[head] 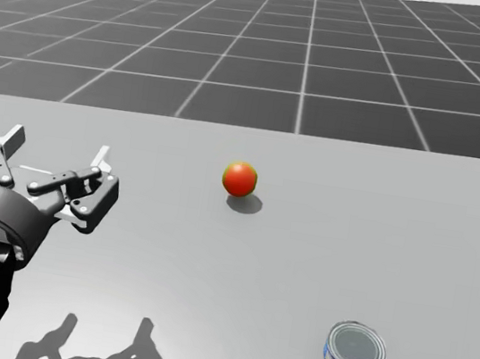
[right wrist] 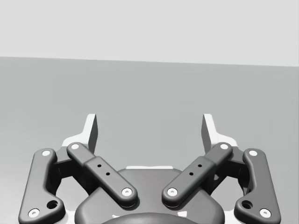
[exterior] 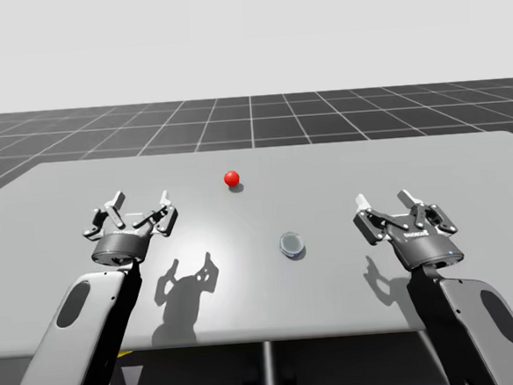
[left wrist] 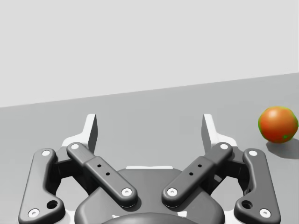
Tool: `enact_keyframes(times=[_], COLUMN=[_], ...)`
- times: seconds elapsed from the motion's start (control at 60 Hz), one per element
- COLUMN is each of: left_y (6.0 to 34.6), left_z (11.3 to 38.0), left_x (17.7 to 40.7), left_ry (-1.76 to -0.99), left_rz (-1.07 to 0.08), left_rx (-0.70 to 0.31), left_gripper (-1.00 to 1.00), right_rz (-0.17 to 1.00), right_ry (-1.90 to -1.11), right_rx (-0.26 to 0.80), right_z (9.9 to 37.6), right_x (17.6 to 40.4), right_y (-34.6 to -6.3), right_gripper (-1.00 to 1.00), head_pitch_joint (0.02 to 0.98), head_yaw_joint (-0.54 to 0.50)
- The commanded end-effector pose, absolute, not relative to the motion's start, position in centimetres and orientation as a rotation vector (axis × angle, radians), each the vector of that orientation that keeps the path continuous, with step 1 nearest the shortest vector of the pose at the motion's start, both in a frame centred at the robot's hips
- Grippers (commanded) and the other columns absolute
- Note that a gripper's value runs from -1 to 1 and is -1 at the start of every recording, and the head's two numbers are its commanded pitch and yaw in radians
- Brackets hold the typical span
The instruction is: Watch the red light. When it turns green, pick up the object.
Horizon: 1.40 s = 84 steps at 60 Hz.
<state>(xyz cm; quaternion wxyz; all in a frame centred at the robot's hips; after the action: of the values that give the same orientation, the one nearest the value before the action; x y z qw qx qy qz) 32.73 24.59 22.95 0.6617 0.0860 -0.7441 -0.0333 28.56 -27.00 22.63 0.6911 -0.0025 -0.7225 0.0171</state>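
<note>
The round light [exterior: 232,177] is glowing red-orange on a table [exterior: 351,283] that is showing plain pale grey. The low can [head: 356,353] is showing a grey lid above a blue-and-white side band. The floor [exterior: 251,118] is showing dark grey ruled with a pale square grid.

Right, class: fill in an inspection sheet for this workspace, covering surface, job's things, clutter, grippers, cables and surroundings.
Surface: grey table, flat and plain.
Job's things: red light, a ball showing red, not green; short round can, blue-sided, upright, nearer me and right of the light.
Clutter: nothing seen.
Grippers: left gripper open, holding nothing; right gripper open, holding nothing; both apart from the can.
Cables: nothing seen.
Surroundings: dark gridded floor, pale blank background.
</note>
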Motion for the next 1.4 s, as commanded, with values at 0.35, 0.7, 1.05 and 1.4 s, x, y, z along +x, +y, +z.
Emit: enact_keyframes(times=[0.35,0.7,1.05,1.4], left_y=[24.6,24.6,24.4,24.3], left_z=[22.9,23.0,23.0,23.0], left_x=[32.8,32.8,32.6,32.5], left_ry=[-1.683,-1.681,-1.679,-1.671], left_rz=[-0.082,-0.087,-0.087,-0.083], left_rx=[0.2,0.195,0.196,0.187], left_gripper=[-1.0,-1.0,-1.0,-1.0], right_rz=[0.045,0.054,0.068,0.279], right_ry=[-1.619,-1.61,-1.599,-1.476], right_rx=[-0.008,-0.001,0.022,0.288], right_z=[22.6,22.6,22.6,23.7], right_x=[28.5,28.5,28.5,26.2], right_y=[-26.9,-26.8,-26.6,-24.8], right_gripper=[-1.0,-1.0,-1.0,-1.0], head_pitch_joint=[0.609,0.796,0.83,0.83], head_yaw_joint=[0.1,-0.09,-0.15,-0.14])
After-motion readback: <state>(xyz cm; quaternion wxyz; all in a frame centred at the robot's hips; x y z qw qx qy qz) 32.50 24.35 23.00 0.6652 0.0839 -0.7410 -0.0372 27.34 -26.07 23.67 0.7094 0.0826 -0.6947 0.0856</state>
